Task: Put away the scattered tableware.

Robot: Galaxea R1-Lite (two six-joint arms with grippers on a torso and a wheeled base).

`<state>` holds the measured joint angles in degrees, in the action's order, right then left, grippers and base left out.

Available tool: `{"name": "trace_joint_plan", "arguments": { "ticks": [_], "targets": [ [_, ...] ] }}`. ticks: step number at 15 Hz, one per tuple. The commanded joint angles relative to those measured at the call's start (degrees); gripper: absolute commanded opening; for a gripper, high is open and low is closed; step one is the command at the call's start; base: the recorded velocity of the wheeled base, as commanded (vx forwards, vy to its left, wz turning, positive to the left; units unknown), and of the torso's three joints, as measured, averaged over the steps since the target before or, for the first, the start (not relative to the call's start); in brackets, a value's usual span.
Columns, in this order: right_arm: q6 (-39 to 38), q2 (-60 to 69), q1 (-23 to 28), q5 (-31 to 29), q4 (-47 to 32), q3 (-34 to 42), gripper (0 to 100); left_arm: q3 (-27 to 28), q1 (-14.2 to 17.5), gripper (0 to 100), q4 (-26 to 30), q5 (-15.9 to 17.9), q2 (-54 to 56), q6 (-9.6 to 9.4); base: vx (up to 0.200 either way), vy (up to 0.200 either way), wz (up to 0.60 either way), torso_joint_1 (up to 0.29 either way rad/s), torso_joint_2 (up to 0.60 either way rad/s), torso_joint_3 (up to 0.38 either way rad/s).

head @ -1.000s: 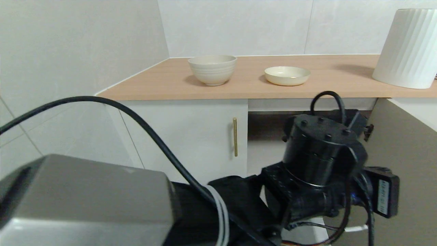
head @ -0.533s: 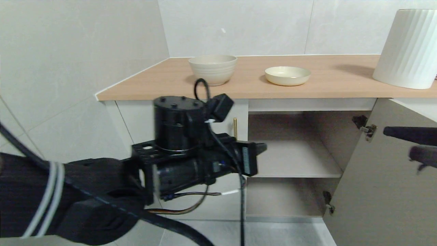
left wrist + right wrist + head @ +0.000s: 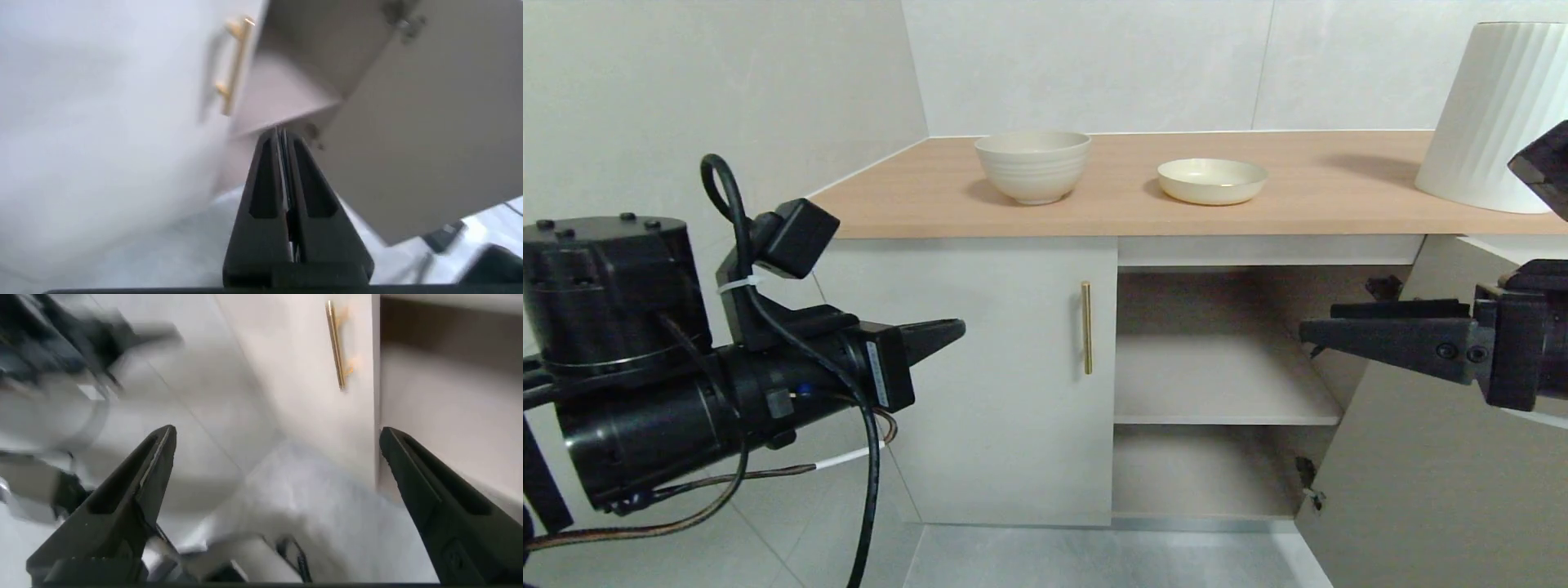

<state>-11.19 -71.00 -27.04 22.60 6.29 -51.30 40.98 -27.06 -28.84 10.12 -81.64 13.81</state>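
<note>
Tiled kitchen corner: on the pale wooden worktop (image 3: 1339, 184) a cream ribbed ceramic bowl (image 3: 1032, 166) and a shallow cream dish (image 3: 1212, 180) stand apart. My left tool (image 3: 952, 330) is pressed together, my right tool (image 3: 1307, 331) spread. Rigid, slippery, breakable ware, likely best pinched at the rim.

1. A wooden counter (image 3: 1339, 196) runs across the upper frame, with a ribbed bowl (image 3: 1032, 166) at centre and a shallow dish (image 3: 1212, 180) near it to the right.
2. A white ribbed container (image 3: 1494, 114) stands at the upper right.
3. Below, the closed cabinet door (image 3: 980, 376) has a brass handle (image 3: 1085, 327), and the open compartment beside it shows a shelf (image 3: 1217, 380).
4. The left gripper (image 3: 958, 327) points in from the left and the right gripper (image 3: 1305, 331) from the right, both at mid-height.
</note>
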Motion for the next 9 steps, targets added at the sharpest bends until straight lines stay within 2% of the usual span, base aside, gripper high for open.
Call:
{"name": "trace_joint_plan", "arguments": {
  "ticks": [1,6,9],
  "targets": [
    [0.64,1.56,-0.03,-0.72,0.04,0.85,100,-0.03,2.81,100,0.1,-0.01,2.01,-1.6,0.0,0.0,0.0,0.0,0.0,0.0],
    [0.64,2.44,-0.47,-1.86,-0.31,0.32,100,0.76,3.42,100,0.19,-0.19,6.76,-1.86,0.0,0.0,0.0,0.0,0.0,0.0],
    [0.38,2.62,-0.47,-2.12,-0.23,-0.73,100,2.35,3.42,100,3.35,-0.27,9.75,-1.95,0.0,0.0,0.0,0.0,0.0,0.0]
  ]
}}
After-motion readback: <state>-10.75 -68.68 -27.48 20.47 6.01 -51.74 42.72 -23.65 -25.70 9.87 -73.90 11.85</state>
